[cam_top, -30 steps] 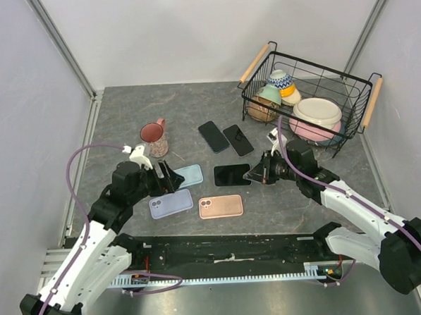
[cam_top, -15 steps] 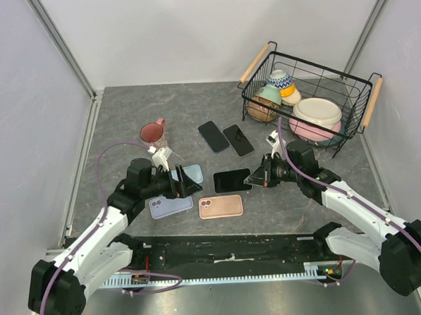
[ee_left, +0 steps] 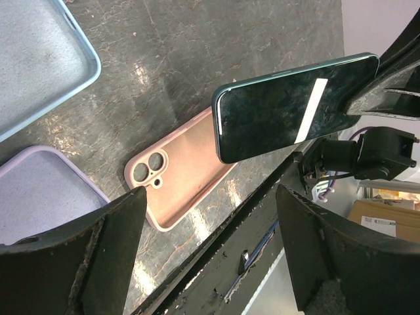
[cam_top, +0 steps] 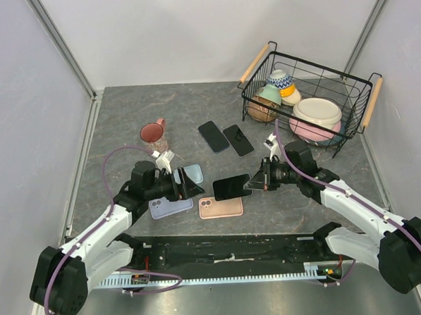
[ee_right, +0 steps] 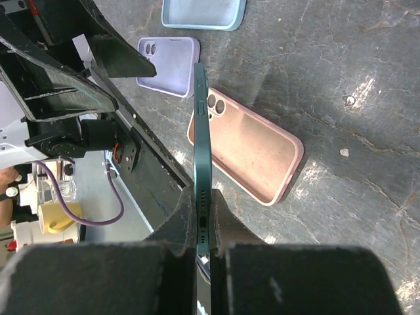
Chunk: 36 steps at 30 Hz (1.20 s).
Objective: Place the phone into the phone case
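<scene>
- Right jaws are clamping shut on one end of the dark phone (cam_top: 231, 187), holding it raised just above the pink case (cam_top: 221, 207).
- Left jaws are gaping wide, gripping nothing, hovering over the lilac case (cam_top: 169, 206), beside the blue case (cam_top: 192, 175).
- Two more phones (cam_top: 214, 136), a mug (cam_top: 154, 137) and a wire basket (cam_top: 255, 64) are sitting farther back on the tabletop (cam_top: 123, 112).

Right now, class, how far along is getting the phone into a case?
Done: the phone is lifted off the table, pinched at one end by the shut right gripper. In hand: it hangs close to the empty pink case, the open left gripper waiting beside. Left: seating the phone in the case.
</scene>
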Motion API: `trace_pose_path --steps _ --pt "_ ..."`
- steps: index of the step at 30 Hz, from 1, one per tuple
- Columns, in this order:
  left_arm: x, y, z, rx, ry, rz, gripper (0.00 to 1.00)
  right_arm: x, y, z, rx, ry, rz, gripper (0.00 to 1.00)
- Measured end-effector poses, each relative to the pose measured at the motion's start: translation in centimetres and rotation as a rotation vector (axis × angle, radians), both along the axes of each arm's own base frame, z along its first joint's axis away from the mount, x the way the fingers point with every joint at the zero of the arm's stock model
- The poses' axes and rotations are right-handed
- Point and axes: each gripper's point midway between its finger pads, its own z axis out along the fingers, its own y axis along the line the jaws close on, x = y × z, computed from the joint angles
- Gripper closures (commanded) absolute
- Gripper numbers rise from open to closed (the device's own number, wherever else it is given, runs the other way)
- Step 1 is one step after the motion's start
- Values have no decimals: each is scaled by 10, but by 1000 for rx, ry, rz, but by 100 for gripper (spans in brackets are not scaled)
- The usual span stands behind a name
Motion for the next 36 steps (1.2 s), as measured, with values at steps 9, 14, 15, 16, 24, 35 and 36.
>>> trace_pose_path --steps 9,14,15,16,24,35,36 --pt "1 1 -4 5 -1 10 14 -2 6 -4 34 79 -4 100" --pt "1 1 -9 10 11 12 15 -5 9 -10 60 123 -11 100" --pt "1 1 -10 8 13 14 15 -6 9 -11 60 130 -14 100" --pt "1 1 -10 7 14 14 15 -6 9 -13 61 136 -15 100" --pt "-3 3 -19 8 29 18 15 -6 12 -25 58 181 -21 100" --pt "-8 7 -32 29 52 32 15 -8 20 -24 71 174 0 100" --pt "-8 7 -32 29 53 33 14 -9 20 -26 69 178 1 100"
